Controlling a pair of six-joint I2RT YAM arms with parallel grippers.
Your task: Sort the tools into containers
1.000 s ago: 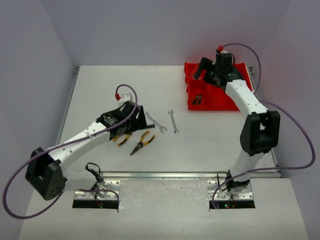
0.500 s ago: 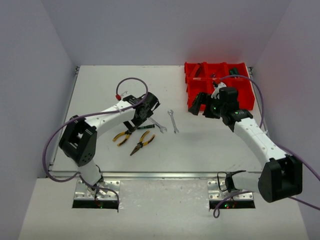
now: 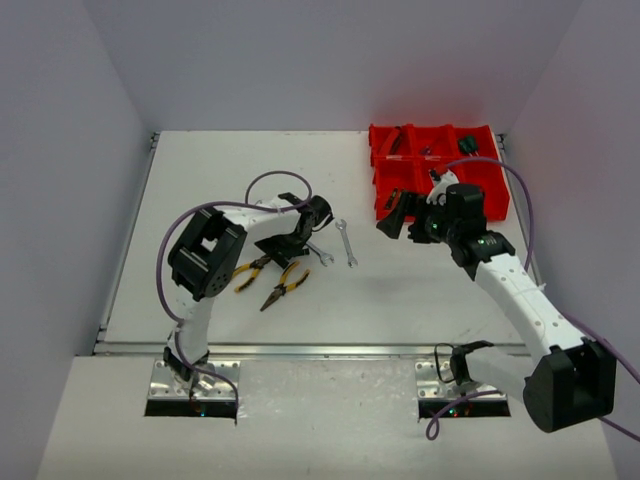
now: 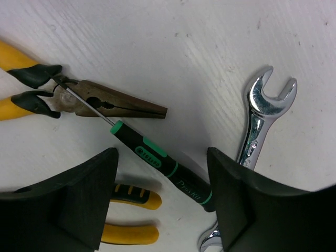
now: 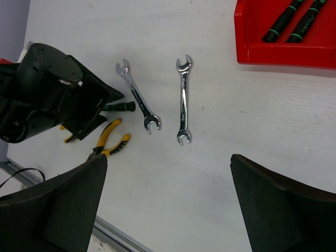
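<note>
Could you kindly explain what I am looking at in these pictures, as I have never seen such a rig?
These are two robot arms bolted to a table, sorting tools into red bins. One picture looks down from above; the other two come from a camera on each wrist. The left claw stands open astride a green-and-black screwdriver, beside yellow-handled pliers and a wrench. The right claw hangs open and empty; its camera shows a second wrench and two screwdrivers already in a bin. Nothing is held yet.
</note>
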